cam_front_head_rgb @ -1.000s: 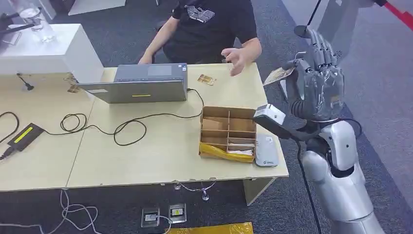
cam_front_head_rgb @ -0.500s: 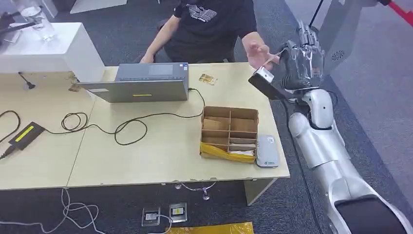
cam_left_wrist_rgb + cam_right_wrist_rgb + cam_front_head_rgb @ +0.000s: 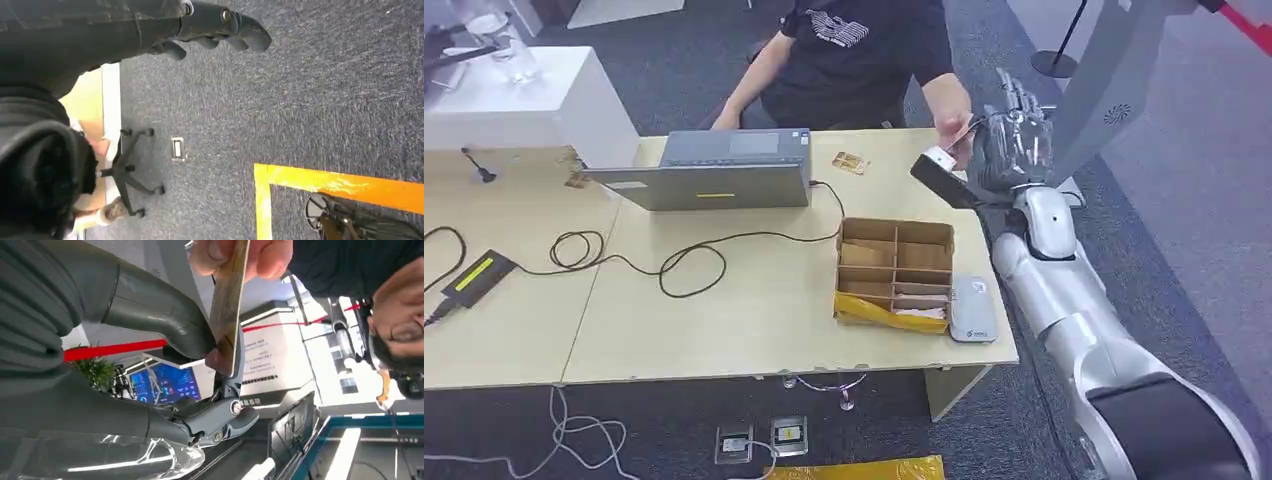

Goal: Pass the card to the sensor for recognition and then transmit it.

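- The card (image 3: 227,305) sits pinched between the thick thumb and a darker finger of the right hand (image 3: 1009,150), raised past the far right corner of the desk (image 3: 754,310); a person's hand (image 3: 240,255) grips the card's other end.
- The left hand (image 3: 220,30) hangs over grey carpet, fingers curled loosely, holding nothing.
- Near the desk's front right corner a grey card reader (image 3: 971,310) lies just beside a partitioned cardboard box (image 3: 894,270).
- Farther left stand a laptop (image 3: 714,170) and looped black cables (image 3: 624,260).
- Writing on the reader and on the person's shirt is too small to read.
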Motion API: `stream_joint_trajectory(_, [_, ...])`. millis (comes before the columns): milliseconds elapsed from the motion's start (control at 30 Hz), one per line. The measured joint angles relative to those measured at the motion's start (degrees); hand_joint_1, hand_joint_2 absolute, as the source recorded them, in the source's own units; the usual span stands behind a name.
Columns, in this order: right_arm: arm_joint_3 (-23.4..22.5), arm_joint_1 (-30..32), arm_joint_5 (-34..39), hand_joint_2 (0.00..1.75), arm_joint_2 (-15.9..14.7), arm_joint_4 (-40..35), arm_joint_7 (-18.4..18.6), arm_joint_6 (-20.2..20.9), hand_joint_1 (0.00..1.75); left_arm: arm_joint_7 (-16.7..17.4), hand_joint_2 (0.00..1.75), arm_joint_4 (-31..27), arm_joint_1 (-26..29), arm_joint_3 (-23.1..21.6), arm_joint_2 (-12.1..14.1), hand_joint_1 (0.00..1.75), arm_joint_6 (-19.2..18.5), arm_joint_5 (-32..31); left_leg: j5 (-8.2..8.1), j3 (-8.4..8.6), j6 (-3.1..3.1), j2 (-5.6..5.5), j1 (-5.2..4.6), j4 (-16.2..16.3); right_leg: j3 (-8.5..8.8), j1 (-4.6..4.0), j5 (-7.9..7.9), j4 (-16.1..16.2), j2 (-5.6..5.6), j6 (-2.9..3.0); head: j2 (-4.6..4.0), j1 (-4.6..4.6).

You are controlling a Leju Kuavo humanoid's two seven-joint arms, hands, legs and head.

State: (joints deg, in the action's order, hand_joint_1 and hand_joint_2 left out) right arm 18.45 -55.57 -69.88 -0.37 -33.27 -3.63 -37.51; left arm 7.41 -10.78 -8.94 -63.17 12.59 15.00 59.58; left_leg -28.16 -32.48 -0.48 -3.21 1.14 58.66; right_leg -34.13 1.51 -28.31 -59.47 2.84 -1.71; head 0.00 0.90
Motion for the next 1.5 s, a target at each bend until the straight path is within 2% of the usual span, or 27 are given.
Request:
stream_joint_trajectory(100, [0.13, 0.04, -0.24, 1.75, 0.07, 1.71, 0.66, 0.02, 1.75, 0.00, 0.00, 0.00, 0.01, -0.37, -0.02, 0.00, 0.02, 0.15, 0.00, -0.02, 0.00, 0.00, 0.00, 0.00, 0.00, -0.01, 0.00, 0.00, -0.01, 0.00, 0.00, 0.02])
stream_joint_trajectory(133, [0.39, 0.04, -0.46, 1.75, 0.07, 2.61, 0.92, 0.02, 1.45, 0.00, 0.00, 0.00, 0.01, -0.57, -0.02, 0.00, 0.02, 0.22, 0.00, -0.02, 0.00, 0.00, 0.00, 0.00, 0.00, -0.01, 0.00, 0.00, -0.01, 0.00, 0.00, 0.00])
stream_joint_trajectory(167, [0.57, 0.04, -0.59, 1.75, 0.07, 3.17, 1.01, 0.02, 0.00, 0.00, 0.00, 0.00, 0.03, -0.77, -0.02, 0.00, 0.02, 0.26, 0.00, -0.02, 0.00, 0.00, 0.00, 0.00, -0.01, 0.00, 0.00, 0.00, -0.01, 0.00, 0.00, 0.02])
stream_joint_trajectory(400, [1.68, 0.22, -4.86, 1.75, 0.04, 6.36, 5.25, 1.16, 0.00, -0.15, 0.00, 0.00, 0.05, -1.40, -0.11, 0.00, 0.22, 0.59, -0.01, -0.01, -0.01, 0.06, 0.00, 0.00, -0.02, 0.00, 0.00, 0.02, 0.00, 0.00, 0.00, 0.02])
stream_joint_trajectory(733, [2.38, -0.59, -5.68, 1.75, -0.06, 7.70, 3.91, 0.50, 0.00, -0.48, 0.00, 0.00, 0.05, -1.46, -0.15, 0.00, 0.54, 1.49, -0.01, 0.03, -0.01, 0.07, 0.00, 0.01, -0.03, -0.01, 0.00, 0.01, 0.03, 0.00, 0.00, 0.00])
stream_joint_trajectory(967, [2.21, -1.77, -3.12, 1.75, -2.40, 7.70, 1.99, 1.64, 0.00, -1.33, 0.00, 0.00, 0.11, -1.46, -0.15, 0.00, 0.15, 1.49, -0.01, 0.03, -0.01, 0.09, -0.01, 0.03, -0.03, 0.00, 0.01, 0.02, 0.15, 0.00, 0.00, 0.02])
stream_joint_trajectory(1033, [1.53, -2.10, 0.99, 1.75, -3.35, 7.70, 0.65, 4.99, 0.00, -1.64, 0.00, 0.00, 0.11, -1.46, -0.13, 0.00, -0.02, 1.51, -0.01, 0.05, -0.01, 0.13, -0.02, 0.04, -0.06, 0.01, 0.01, 0.04, 0.15, -0.01, 0.00, 0.02])
stream_joint_trajectory(1133, [-0.40, -3.09, 8.73, 1.75, -5.75, 7.94, -0.37, 12.40, 0.00, -2.38, 0.00, 0.00, 0.12, -1.49, -0.07, 0.00, -0.22, 1.57, -0.01, 0.07, 0.00, 0.08, -0.03, 0.07, -0.10, 0.01, 0.03, 0.06, 0.13, 0.00, 0.00, 0.00])
stream_joint_trajectory(1200, [-2.34, -3.97, 14.26, 1.75, -8.90, 8.16, 0.37, 17.83, 0.00, -2.43, 0.00, 0.00, 0.24, -1.49, 0.04, 0.00, -0.46, 1.62, -0.01, 0.07, 0.00, 0.01, -0.04, 0.10, -0.13, 0.02, 0.03, 0.09, 0.08, -0.01, 0.00, 0.00])
stream_joint_trajectory(1267, [-4.84, -5.06, 20.30, 1.75, -12.93, 8.77, 3.00, 23.73, 0.00, -2.40, 0.00, 0.02, 0.52, -1.55, 0.35, 0.00, -0.66, 1.86, -0.01, 0.05, 0.01, 0.04, -0.08, 0.14, -0.15, 0.05, 0.04, 0.13, 0.10, -0.02, 0.00, -0.04])
stream_joint_trajectory(1300, [-7.03, -5.60, 24.27, 0.00, -16.14, 9.42, 4.94, 27.22, 0.00, -2.40, 0.00, 0.02, 0.62, -1.64, 0.48, 0.00, -0.68, 2.08, -0.03, -0.01, 0.03, -0.05, -0.11, 0.13, -0.08, 0.09, 0.04, 0.17, -0.02, -0.03, 0.00, 0.00])
stream_joint_trajectory(1400, [-11.72, -5.96, 29.43, 0.00, -23.07, 10.67, 6.38, 32.27, 0.00, -2.36, 0.00, 0.09, 1.10, -1.86, 0.52, 0.00, -0.61, 2.45, -0.12, -0.09, 0.15, -0.12, -0.11, 0.12, -0.03, 0.10, 0.04, 0.25, -0.13, -0.04, 0.00, -0.02])
stream_joint_trajectory(1500, [-17.30, -5.42, 38.72, 0.00, -28.58, 12.09, 6.10, 39.03, 0.00, -2.36, 0.00, 0.31, 1.19, -1.86, 0.48, 0.00, -0.29, 3.38, -0.30, 0.06, 0.11, 0.34, -0.11, 0.12, -0.13, 0.09, 0.05, 0.32, 0.37, -0.05, 0.00, -0.02])
